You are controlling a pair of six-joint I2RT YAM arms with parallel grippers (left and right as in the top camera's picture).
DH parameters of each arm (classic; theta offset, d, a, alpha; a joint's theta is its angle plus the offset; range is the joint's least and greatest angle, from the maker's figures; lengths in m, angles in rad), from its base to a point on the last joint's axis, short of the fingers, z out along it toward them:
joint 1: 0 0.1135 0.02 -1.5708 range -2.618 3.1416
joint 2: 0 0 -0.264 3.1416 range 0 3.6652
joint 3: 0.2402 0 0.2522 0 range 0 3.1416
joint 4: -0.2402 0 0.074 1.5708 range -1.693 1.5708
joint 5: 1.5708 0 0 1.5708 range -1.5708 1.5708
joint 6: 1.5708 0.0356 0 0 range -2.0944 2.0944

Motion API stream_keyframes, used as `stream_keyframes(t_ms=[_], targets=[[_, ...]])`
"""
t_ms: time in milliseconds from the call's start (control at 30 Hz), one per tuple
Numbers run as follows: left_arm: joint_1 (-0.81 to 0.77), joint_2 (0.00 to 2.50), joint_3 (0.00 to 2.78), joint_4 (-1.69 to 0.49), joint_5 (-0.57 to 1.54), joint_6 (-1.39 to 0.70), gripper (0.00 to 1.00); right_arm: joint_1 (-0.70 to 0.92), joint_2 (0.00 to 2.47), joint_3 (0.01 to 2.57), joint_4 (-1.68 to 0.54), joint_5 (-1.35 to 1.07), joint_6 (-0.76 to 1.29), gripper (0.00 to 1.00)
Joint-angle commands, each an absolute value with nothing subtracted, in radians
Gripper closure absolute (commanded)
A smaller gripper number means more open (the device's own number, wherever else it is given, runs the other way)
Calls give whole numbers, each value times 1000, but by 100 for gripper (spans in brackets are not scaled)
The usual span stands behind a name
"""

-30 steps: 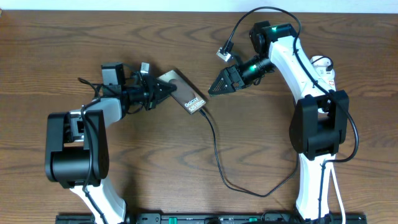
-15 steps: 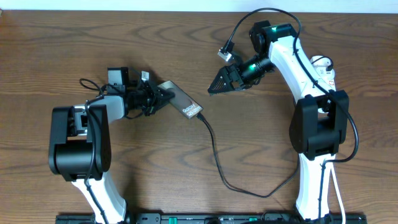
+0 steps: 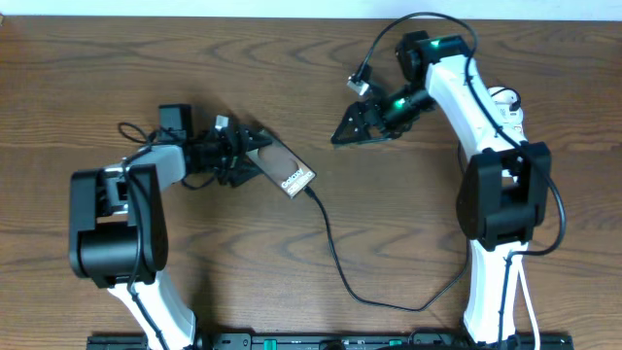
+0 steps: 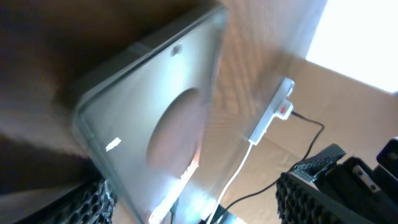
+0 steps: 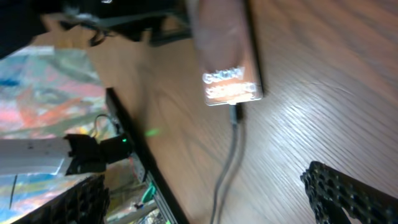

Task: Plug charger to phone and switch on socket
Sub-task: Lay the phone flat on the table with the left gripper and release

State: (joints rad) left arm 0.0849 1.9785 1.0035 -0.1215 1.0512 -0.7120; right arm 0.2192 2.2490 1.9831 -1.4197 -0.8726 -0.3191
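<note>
The phone [image 3: 284, 167] lies on the table, dark face up, with its white label strip [image 5: 230, 84] at the end that points to the right arm. The charger [image 3: 335, 258], a thin black cable, runs from that end in a loop to the front right; its plug tip [image 5: 235, 113] sits at the phone's edge. My left gripper [image 3: 251, 156] is open, its fingers [image 4: 93, 199] wide on both sides of the phone's [image 4: 149, 118] other end. The right gripper [image 3: 350, 126] hovers open to the right of the phone, holding nothing. The socket [image 4: 272, 112], white with a red mark, shows in the left wrist view and partly in the overhead view.
A white cord [image 4: 239, 168] trails from the socket, and a thin black lead [image 4: 311, 121] leaves its other end. The right arm's own black cable [image 3: 389, 29] arcs over the table's back. A black rail [image 3: 330, 340] runs along the front edge.
My left gripper has gone from shut to open and let go of the phone, which has shifted a little toward the front. The right gripper has drifted slightly to the right, still open.
</note>
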Motion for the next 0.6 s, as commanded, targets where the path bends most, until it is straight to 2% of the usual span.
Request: stream_keyframes(t_ms=[0,67,300,567], targets=[[148,1938,986,-242,897,-615,18,189,2142,2024,-1415,-757,-237,1],[179,1876,986,-330,826,-564,17,183,2086,2030,-1393,-639,-155,5],[204,1638,986,-429,706,-480,14,139,1943,2030,-1377,-253,104,6],[204,1364,986,-466,691,-437,7,-64,1938,1967,-1400,-187,179,6]])
